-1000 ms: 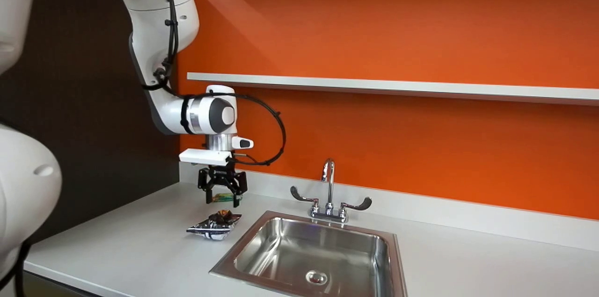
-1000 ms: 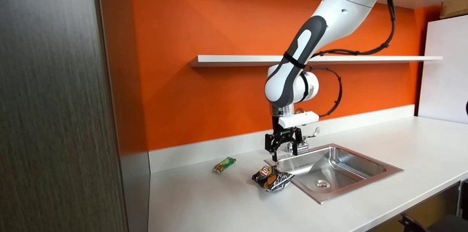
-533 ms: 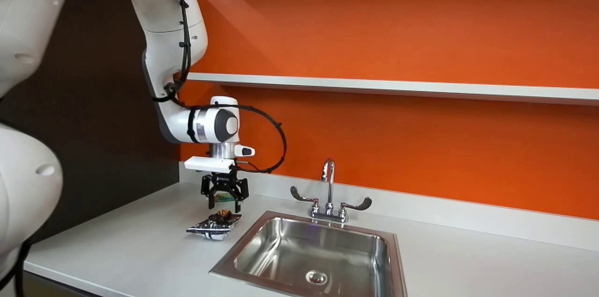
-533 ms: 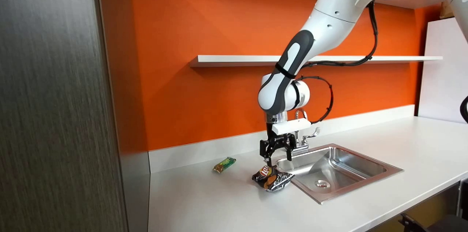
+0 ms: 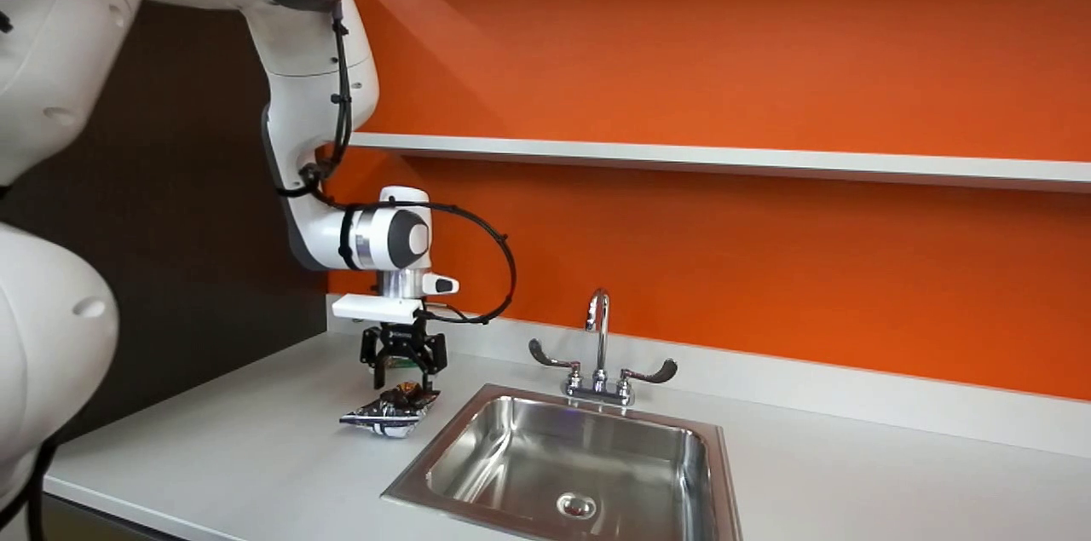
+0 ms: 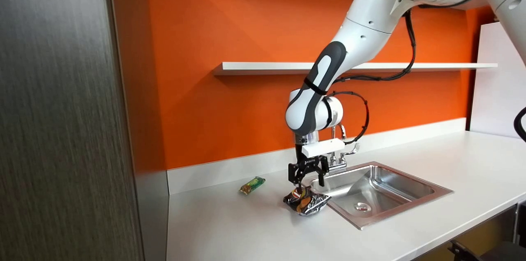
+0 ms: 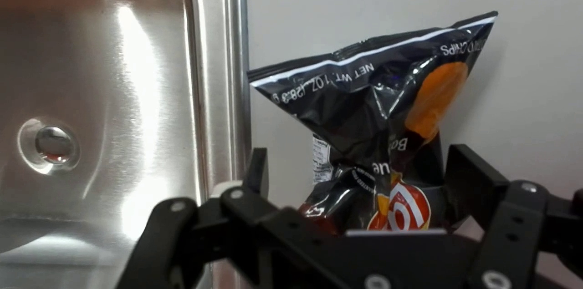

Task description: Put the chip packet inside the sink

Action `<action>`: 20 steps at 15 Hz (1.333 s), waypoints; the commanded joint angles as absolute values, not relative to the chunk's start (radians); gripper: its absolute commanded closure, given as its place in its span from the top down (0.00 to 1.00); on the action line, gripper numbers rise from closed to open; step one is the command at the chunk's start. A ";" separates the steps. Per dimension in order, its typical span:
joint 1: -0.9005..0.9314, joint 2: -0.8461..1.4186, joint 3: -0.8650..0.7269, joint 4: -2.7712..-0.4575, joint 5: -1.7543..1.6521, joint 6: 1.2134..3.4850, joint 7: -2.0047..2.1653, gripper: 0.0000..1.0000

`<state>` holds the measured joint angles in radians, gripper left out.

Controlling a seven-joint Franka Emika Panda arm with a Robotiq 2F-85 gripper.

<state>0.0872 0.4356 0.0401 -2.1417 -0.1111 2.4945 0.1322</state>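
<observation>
The chip packet is a black, crumpled bag with orange and red marks. It lies on the white counter beside the sink, in both exterior views and the wrist view. The steel sink shows its rim in both exterior views and the wrist view. My gripper is open, pointing down at the packet's far end. In the wrist view the fingers stand either side of the packet: counter shows at the left finger; right-finger contact cannot be told.
A small green packet lies near the back wall, partly hidden behind my gripper in an exterior view. A chrome faucet with two handles stands behind the sink. A white shelf runs along the orange wall above.
My open gripper has come down toward the chip packet, shifting toward the dark side panel lately. The fingertips are now at the packet's height. The packet and the sink have not moved.
</observation>
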 commanded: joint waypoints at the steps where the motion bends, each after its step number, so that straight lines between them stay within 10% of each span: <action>1: 0.104 0.459 0.030 -2.112 -0.102 2.468 0.139 1.00; 7: 0.111 0.474 0.029 -2.108 -0.103 2.471 0.144 1.00; 8: 0.111 0.476 0.029 -2.107 -0.102 2.471 0.143 0.81; 16: 0.113 0.489 0.022 -2.103 -0.106 2.472 0.145 0.18; 20: 0.116 0.484 0.016 -2.099 -0.110 2.471 0.148 0.00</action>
